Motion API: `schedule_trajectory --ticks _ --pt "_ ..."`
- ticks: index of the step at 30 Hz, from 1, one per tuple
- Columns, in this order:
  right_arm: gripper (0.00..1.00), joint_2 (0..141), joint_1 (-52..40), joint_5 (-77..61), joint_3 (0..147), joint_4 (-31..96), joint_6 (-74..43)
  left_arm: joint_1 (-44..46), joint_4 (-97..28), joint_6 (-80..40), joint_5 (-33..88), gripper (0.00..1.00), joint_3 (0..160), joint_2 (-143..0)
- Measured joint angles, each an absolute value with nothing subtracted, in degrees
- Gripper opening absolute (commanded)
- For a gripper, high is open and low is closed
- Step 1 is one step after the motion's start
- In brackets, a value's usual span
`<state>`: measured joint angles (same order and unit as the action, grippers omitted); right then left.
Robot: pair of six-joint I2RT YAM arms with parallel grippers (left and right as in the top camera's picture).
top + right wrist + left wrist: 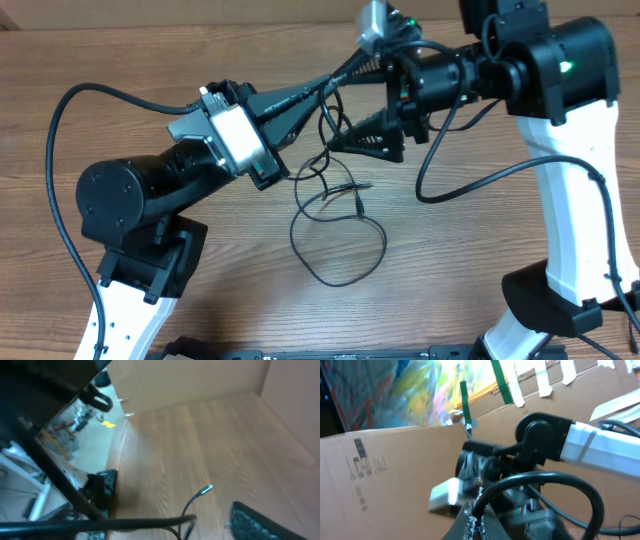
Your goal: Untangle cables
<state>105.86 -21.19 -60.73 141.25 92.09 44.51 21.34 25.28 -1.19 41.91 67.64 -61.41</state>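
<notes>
Thin black cables (pixel 338 235) lie in loose loops on the wooden table at centre, with small plug ends near the middle; strands rise to the grippers. My left gripper (pixel 335 84) reaches in from the left and is shut on a black cable strand (pixel 530 480), held above the table; its jaws (pixel 476 526) pinch it. My right gripper (pixel 336 116) comes from the right, open wide, right next to the left one. In the right wrist view a cable strand (pixel 150 521) crosses between its open fingers (pixel 175 515), and a metallic plug end (pixel 207 489) hangs above the table.
Thicker black arm cables (pixel 60 130) loop at the left and another (pixel 470 185) at the right. Cardboard walls (pixel 395 460) stand round the table. The arm bases (pixel 140 270) sit at the front corners.
</notes>
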Motion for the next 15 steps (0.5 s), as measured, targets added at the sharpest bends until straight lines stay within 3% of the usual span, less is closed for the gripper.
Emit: schedule_trajectory --ticks 4,7,15 --pt "0.27 106.0 -22.8 -61.1 141.2 92.1 44.6 21.3 25.7 -1.2 42.3 0.04 67.7 -61.4" --pt "0.04 106.0 -23.1 -60.9 141.2 92.3 44.4 21.3 25.5 -1.2 42.3 0.05 67.6 -61.4" --pt "0.04 106.0 -23.1 -58.9 141.1 92.4 40.4 21.3 25.3 -1.2 40.9 0.04 67.6 -61.4"
